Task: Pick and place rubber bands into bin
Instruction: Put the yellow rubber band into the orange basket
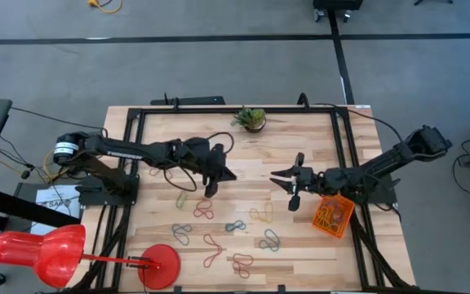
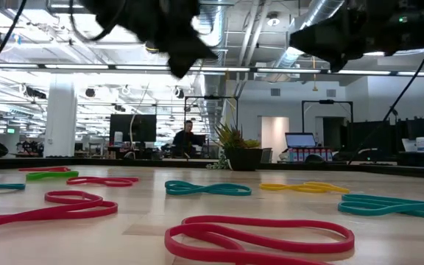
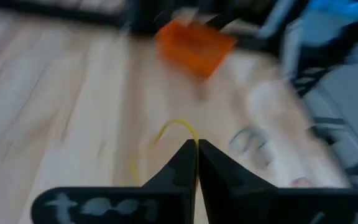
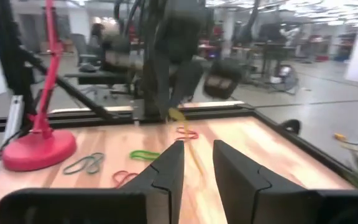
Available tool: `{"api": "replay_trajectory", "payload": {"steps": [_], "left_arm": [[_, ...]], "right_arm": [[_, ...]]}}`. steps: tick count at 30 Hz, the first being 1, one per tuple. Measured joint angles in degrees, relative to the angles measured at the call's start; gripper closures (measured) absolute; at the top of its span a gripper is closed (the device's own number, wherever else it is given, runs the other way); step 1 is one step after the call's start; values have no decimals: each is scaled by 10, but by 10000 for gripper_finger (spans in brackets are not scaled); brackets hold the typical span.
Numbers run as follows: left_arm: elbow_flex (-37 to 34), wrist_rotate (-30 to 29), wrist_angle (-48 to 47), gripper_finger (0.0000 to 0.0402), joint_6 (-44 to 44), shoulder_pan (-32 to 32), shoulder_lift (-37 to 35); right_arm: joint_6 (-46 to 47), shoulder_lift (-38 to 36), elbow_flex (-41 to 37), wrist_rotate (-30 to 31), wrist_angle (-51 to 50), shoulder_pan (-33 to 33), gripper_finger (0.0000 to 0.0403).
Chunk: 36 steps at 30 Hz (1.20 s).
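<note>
The table (image 1: 286, 155) is a pale slab of jointed wood planks, its grain running lengthwise, framed by black metal rails. Near its front corner, well away from the bin, stands a red lamp (image 1: 35, 251) on a round disc base, glossy and smooth. Beyond the bin, at the table's far edge, sits a small potted plant (image 1: 252, 118) with spiky green leaves.

The bin (image 1: 334, 214) is a shallow rectangular tray of bright orange translucent plastic, lying at the table's right side; a tangle of red and yellow bands lies inside it.

The right hand (image 1: 289, 187) hovers just beside the bin, on its inner side, its two dark fingers standing apart with nothing between them.

The left hand (image 3: 197, 149) hangs above the table's middle, well apart from the bin, its dark tapered fingers pressed together on a thin yellow rubber band (image 3: 176, 127) that loops out from the tips.

The remaining rubber bands (image 1: 219, 231) lie scattered flat on the wood, thin floppy loops twisted into ovals and figure-eights, red, green, yellow and grey-blue.
</note>
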Motion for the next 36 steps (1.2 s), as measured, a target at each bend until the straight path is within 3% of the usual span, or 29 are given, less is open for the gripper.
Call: {"api": "replay_trajectory", "payload": {"steps": [5, 14, 24, 30, 36], "left_arm": [[64, 30, 2, 401, 38, -10, 11], [85, 29, -5, 401, 49, -37, 29], [86, 0, 7, 401, 49, -42, 46], [86, -1, 11, 401, 49, -43, 46], [86, -71, 8, 401, 53, -43, 46]], "right_arm": [[0, 47, 38, -75, 0, -14, 297], [-1, 115, 103, -74, 0, -38, 255], [-1, 172, 153, -76, -2, -37, 244], [-1, 188, 174, -76, -16, -37, 261], [-1, 182, 175, -75, -50, -37, 330]]}}
